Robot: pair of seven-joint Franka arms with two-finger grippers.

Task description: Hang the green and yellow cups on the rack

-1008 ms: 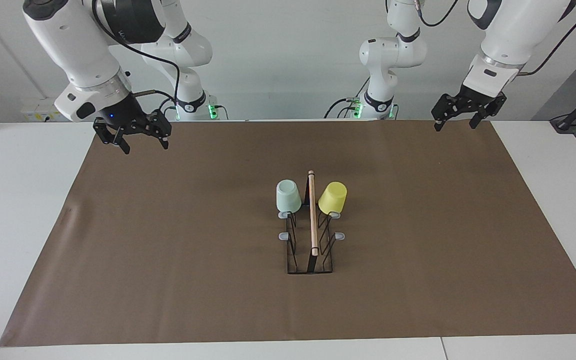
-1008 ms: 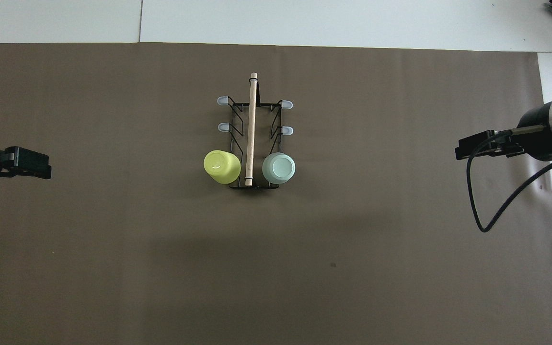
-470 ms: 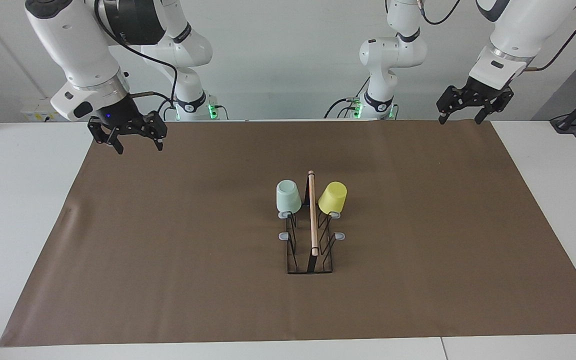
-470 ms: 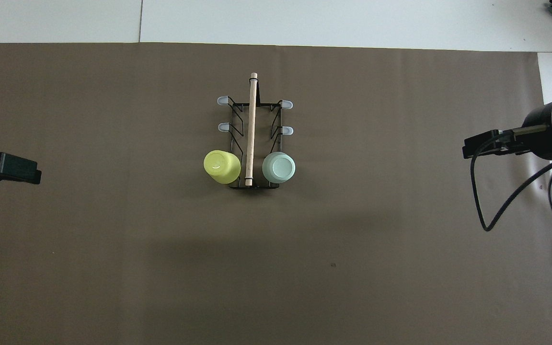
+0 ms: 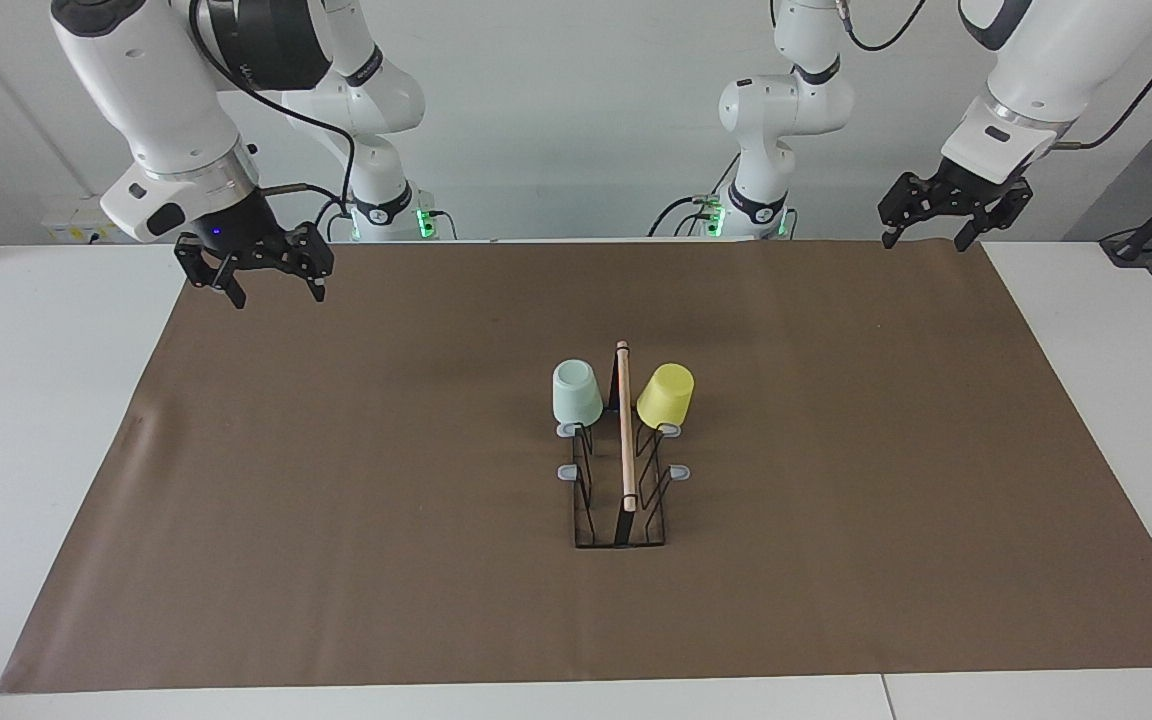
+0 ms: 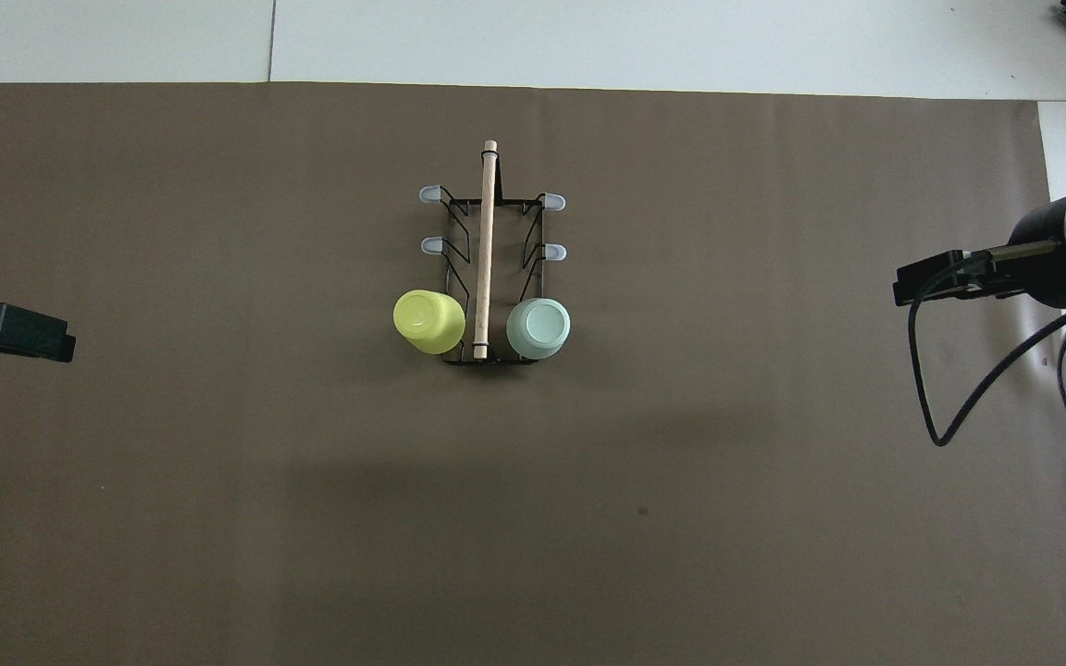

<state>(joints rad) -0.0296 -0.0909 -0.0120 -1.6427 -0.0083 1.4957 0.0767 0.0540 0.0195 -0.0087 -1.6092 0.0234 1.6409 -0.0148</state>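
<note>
Black left tool (image 5: 937, 238) open and empty, right tool (image 5: 271, 290) likewise

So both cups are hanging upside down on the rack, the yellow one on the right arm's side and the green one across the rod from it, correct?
Not quite. The yellow cup hangs on the left arm's side of the rack, with the green cup across the rod on the right arm's side. Both are upside down on prongs, as the facing view shows.
</note>
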